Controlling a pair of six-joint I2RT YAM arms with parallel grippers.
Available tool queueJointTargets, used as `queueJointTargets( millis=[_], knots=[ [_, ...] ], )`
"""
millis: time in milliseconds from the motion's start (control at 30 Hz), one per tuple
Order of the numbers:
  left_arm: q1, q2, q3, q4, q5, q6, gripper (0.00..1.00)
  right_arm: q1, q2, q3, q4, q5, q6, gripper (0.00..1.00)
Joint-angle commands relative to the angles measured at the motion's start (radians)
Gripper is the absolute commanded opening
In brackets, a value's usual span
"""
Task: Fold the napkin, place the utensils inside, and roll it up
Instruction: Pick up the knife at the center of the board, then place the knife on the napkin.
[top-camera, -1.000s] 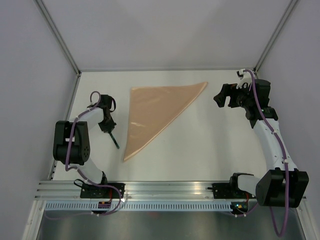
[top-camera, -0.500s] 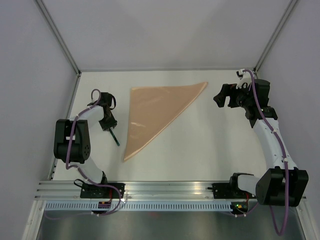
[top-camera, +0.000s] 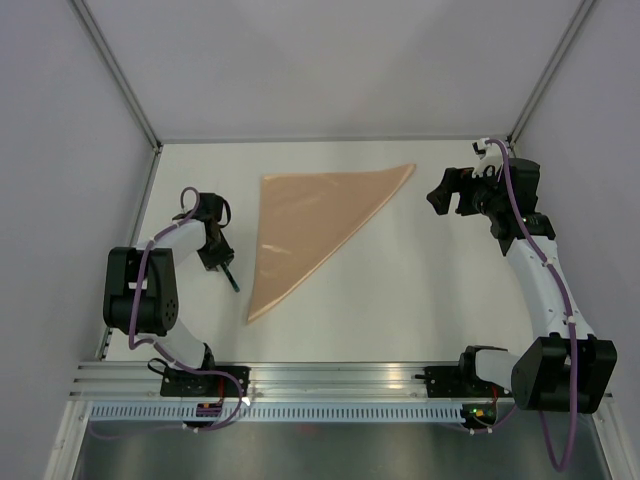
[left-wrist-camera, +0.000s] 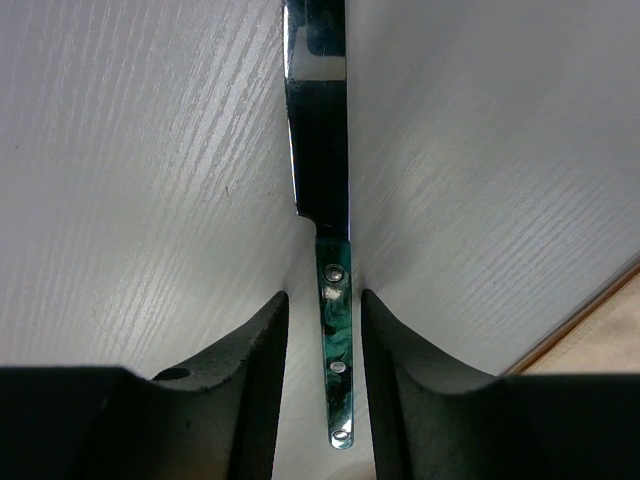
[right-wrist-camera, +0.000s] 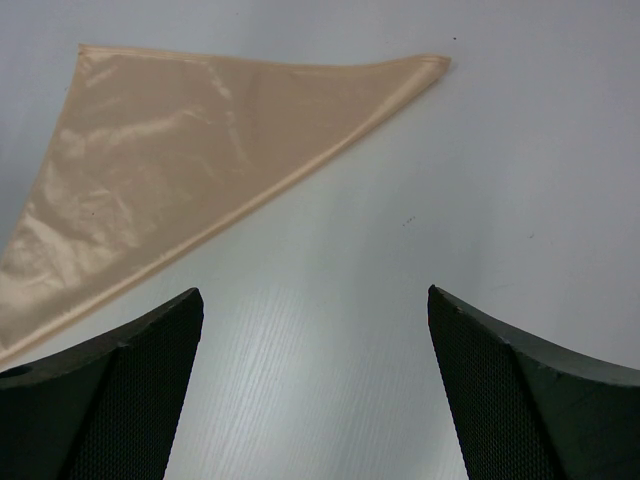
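The napkin (top-camera: 310, 218) lies folded into a peach-orange triangle in the middle of the table, also visible in the right wrist view (right-wrist-camera: 170, 150). One utensil (top-camera: 231, 280), a knife with a dark green riveted handle (left-wrist-camera: 337, 350) and a silvery blade, lies flat on the table left of the napkin. My left gripper (top-camera: 214, 254) (left-wrist-camera: 322, 305) straddles the handle, open, with a gap on each side. A napkin edge (left-wrist-camera: 600, 340) shows at the lower right of that view. My right gripper (top-camera: 446, 192) (right-wrist-camera: 315, 300) hovers wide open to the right of the napkin's far corner, holding nothing.
White walls with metal frame posts enclose the table (top-camera: 420, 280) on three sides. An aluminium rail (top-camera: 330, 375) with both arm bases runs along the near edge.
My left gripper has shifted slightly toward the near edge over the utensil, and its jaws stand wider than before. The napkin and the right arm have not moved.
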Motion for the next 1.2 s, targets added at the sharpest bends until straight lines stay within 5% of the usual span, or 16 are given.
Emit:
queueJointTargets(
  millis=[0,200,367,900,1167],
  knots=[
    [0.004,-0.012,-0.003,0.004,0.03,-0.033,0.4,0.001,-0.017,0.001,0.008,-0.011,0.008,0.98],
    [0.004,0.008,0.001,0.004,0.024,-0.032,0.27,0.0,-0.016,0.001,0.006,-0.012,0.008,0.98],
    [0.004,0.013,0.004,0.005,0.013,-0.021,0.03,0.001,-0.017,0.001,0.006,-0.011,0.007,0.98],
    [0.004,-0.131,0.126,-0.045,0.015,0.197,0.02,0.001,-0.008,0.002,0.005,-0.019,0.01,0.98],
    [-0.082,-0.17,0.191,-0.018,0.139,0.312,0.02,0.001,0.007,0.01,0.0,-0.025,0.012,0.98]
  ],
)
